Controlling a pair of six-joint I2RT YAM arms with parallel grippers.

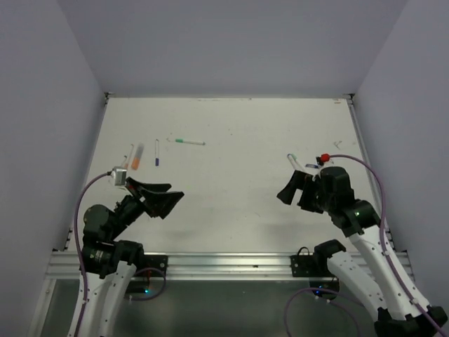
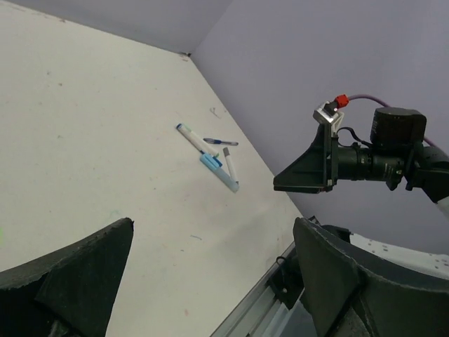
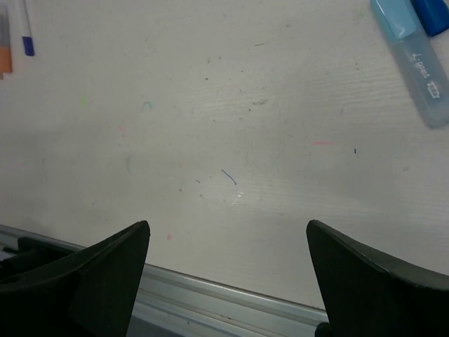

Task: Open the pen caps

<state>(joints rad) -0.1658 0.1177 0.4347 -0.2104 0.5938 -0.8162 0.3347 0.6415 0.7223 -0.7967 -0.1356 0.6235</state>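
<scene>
**Four cap colours down on the counter, both tools spread wide**

Found the orange cap [image 1: 134, 162] at the far left of the counter [image 1: 238, 175], on a stubby marker beside a thin pale barrel [image 1: 128, 152]. Saw the dark blue cap [image 1: 156, 162] just to its right, seated on the near end of a short white pen [image 1: 156, 147]. Spotted the green cap [image 1: 179, 140] a little farther back, on the left end of a crosswise white pen [image 1: 194, 142].

Picked out the light blue cap [image 3: 394, 15] through the right wrist camera, in line with a pale blue marker body [image 3: 424, 74] and touching it. Noted a dark blue piece [image 3: 431, 14] hard against that cap at the top edge of the view. Could not tell whether it was a cap or a whole pen. Made out the same cluster through the left wrist camera, well across the counter. Saw there also a blue-tipped white barrel [image 2: 188, 133] and a plain white barrel [image 2: 230, 163]. Could not tell whether those barrels touched the marker.

Observed the left tool [image 1: 168, 200] raised over the counter, near the orange and dark blue caps but apart from them. Saw its fingers [image 2: 77, 274] gaping wide, clasping nothing. Observed the right tool [image 1: 293, 195] raised likewise on the right side, fingers [image 3: 84, 274] far apart, clear of every pen.
</scene>
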